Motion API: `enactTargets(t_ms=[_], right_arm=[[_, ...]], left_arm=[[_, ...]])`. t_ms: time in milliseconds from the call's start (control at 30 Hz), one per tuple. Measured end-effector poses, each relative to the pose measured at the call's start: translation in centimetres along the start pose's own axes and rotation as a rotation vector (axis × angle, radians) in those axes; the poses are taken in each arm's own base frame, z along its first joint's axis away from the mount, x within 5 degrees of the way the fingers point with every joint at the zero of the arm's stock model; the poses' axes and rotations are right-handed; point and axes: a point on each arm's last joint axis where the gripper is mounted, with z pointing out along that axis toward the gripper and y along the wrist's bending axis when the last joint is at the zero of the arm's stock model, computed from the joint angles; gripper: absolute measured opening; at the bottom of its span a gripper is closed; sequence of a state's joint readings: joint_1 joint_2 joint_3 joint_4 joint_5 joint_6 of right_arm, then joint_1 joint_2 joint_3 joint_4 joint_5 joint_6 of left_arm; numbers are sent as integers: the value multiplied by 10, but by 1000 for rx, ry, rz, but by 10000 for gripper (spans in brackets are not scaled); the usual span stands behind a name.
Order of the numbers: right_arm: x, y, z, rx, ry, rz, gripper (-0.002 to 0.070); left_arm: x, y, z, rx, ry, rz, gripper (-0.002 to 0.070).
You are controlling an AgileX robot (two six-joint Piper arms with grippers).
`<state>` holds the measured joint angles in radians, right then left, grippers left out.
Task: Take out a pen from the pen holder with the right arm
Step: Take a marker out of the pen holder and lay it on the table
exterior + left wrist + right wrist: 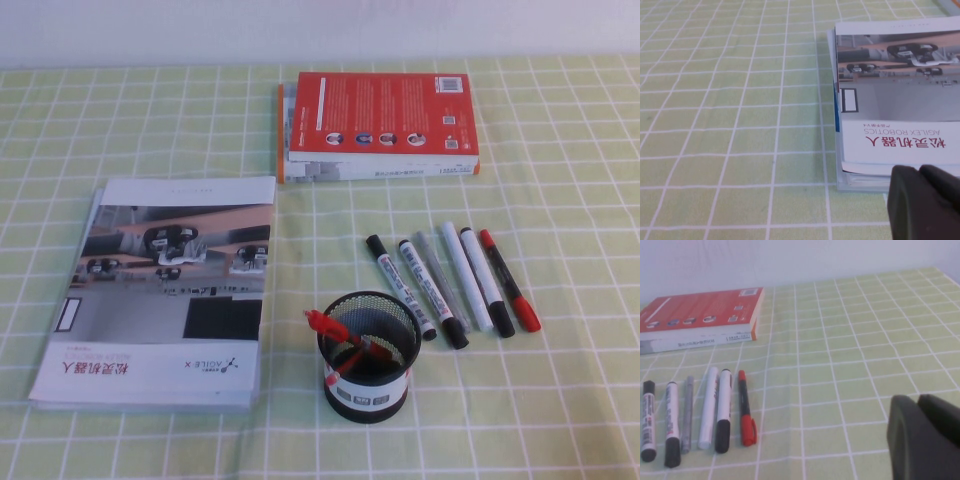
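A black mesh pen holder (368, 355) stands near the table's front, right of centre, and a red pen (340, 335) leans in it toward the left. Neither gripper shows in the high view. In the right wrist view my right gripper (917, 401) hovers shut and empty over bare cloth, to the right of the row of loose pens (700, 415); the holder is out of that view. My left gripper (920, 172) is shut and empty too, just off the near edge of the brochure stack (900, 100).
Several markers (450, 285) lie side by side right of the holder, a red one (508, 280) outermost. An orange book (380, 125) rests at the back centre. The brochure stack (165, 290) covers the left. A green checked cloth (560, 400) covers the table.
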<state>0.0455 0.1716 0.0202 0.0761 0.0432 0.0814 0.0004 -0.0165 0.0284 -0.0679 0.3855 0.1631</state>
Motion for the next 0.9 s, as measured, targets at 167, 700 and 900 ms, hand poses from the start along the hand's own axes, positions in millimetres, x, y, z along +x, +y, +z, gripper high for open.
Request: enactTargets(t_ms=[167,700,900], right_arm=[[5,0,-8,-4,-2,0,-12],[22,-2,-14,-2,156,-82,-12],[22,-2,-14,-3,156,-86,-13]], left_arm=[[0,0,0,0,0,0,-5],[0,0,0,0,0,0,-5],[0,0,0,0,0,0,-5]])
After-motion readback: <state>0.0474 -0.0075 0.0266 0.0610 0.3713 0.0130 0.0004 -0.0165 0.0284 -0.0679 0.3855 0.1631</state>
